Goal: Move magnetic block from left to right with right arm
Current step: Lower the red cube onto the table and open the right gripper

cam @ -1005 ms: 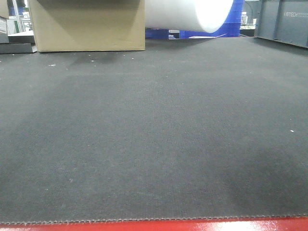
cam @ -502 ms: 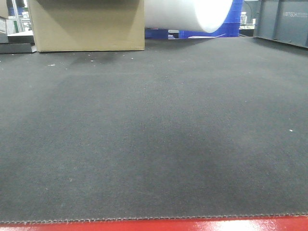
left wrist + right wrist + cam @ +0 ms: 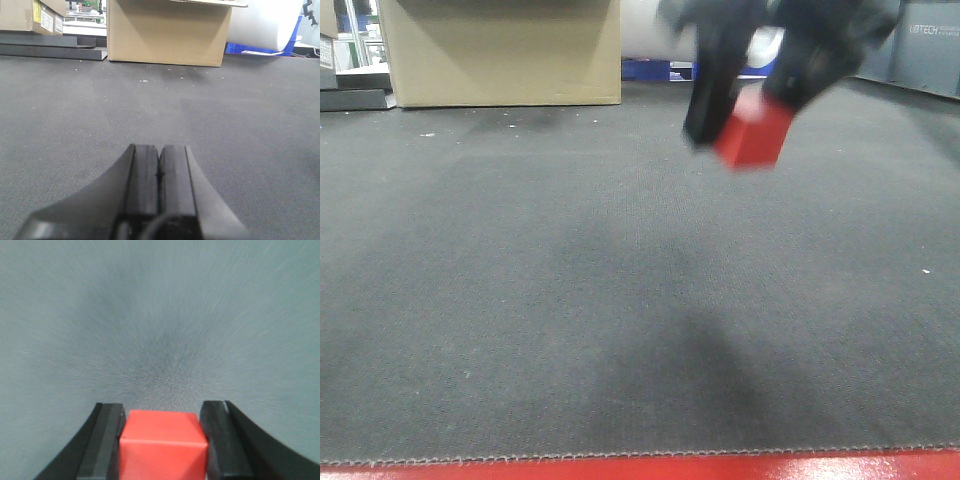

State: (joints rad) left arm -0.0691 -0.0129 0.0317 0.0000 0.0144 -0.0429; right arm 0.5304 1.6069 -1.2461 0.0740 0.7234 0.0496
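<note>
The magnetic block (image 3: 753, 133), a small red cube, hangs in the air above the dark mat at the upper right of the front view. My right gripper (image 3: 745, 118) is shut on it, one black finger on each side, motion-blurred. From the right wrist the magnetic block (image 3: 163, 447) fills the gap between the two fingers (image 3: 106, 440) of the right gripper (image 3: 163, 415), with blurred mat below. My left gripper (image 3: 160, 150) hangs still well above the mat, its pads pressed together with nothing between them.
A large tan cardboard box (image 3: 500, 55) stands at the mat's far left edge, also in the left wrist view (image 3: 167, 32). A white roll (image 3: 265, 22) lies behind it. A grey cabinet (image 3: 920, 50) stands far right. A red strip (image 3: 640, 470) runs along the mat's near edge.
The right gripper, holding the red block, has come into the front view at the upper right; earlier only its shadow showed, moving across the mat.
</note>
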